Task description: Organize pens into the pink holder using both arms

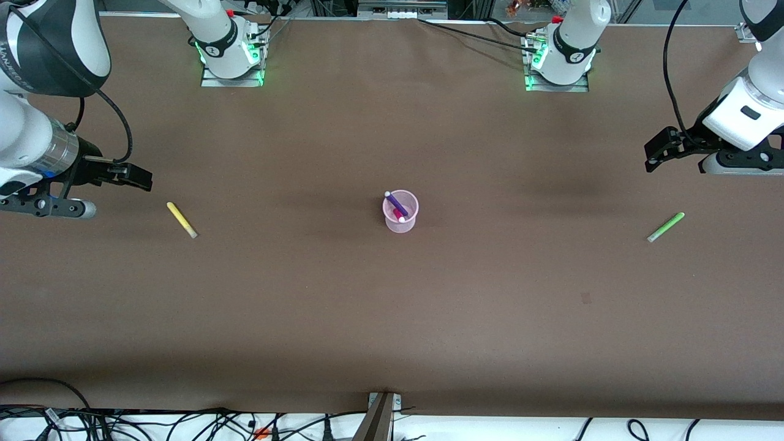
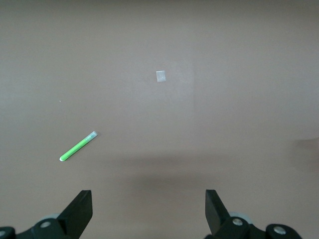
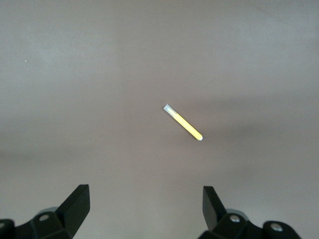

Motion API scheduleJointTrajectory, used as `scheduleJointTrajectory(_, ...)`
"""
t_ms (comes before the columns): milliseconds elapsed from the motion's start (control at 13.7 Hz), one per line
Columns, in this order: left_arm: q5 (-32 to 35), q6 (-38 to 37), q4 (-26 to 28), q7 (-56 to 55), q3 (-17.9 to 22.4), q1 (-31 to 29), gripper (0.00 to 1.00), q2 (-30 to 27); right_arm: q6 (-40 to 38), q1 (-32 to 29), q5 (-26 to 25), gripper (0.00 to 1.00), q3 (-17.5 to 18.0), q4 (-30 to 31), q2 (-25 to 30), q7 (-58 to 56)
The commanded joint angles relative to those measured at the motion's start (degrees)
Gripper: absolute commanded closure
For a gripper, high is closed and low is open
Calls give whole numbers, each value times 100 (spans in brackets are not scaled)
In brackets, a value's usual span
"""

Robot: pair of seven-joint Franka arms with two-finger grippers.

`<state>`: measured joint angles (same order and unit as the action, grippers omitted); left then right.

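Note:
The pink holder [image 1: 400, 212] stands at the table's middle with the dark purple pen [image 1: 395, 201] and the magenta-pink pen [image 1: 400, 215] in it. The yellow pen [image 1: 182, 220] lies flat toward the right arm's end; it also shows in the right wrist view [image 3: 183, 123]. The lime green pen [image 1: 666, 226] lies flat toward the left arm's end and shows in the left wrist view [image 2: 78, 146]. My right gripper [image 1: 142, 177] [image 3: 145, 204] is open and empty, over bare table beside the yellow pen. My left gripper [image 1: 654, 153] [image 2: 148, 206] is open and empty, over bare table beside the green pen.
The brown table [image 1: 392, 318] has a small pale patch [image 2: 160, 76] on its surface near the green pen. Both arm bases [image 1: 231, 49] [image 1: 560, 55] stand along the edge farthest from the front camera. Cables [image 1: 184, 422] hang along the nearest edge.

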<state>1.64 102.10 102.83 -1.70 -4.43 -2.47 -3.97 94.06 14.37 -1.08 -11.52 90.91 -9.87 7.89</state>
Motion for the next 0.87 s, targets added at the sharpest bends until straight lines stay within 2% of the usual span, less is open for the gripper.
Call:
scheduleJointTrajectory(0,153,108,167,47,92,106,0,-148,33,14,11,0,18,32,99,-16)
scheduleJointTrajectory(437,162,64,141,56,92,142,0,-192,42,-22,292,0,-17,32,99,-7)
scheduleJointTrajectory(801,162,64,132,47,92,142,0,-192,7,-22,231,0,-8,-3,99,-16)
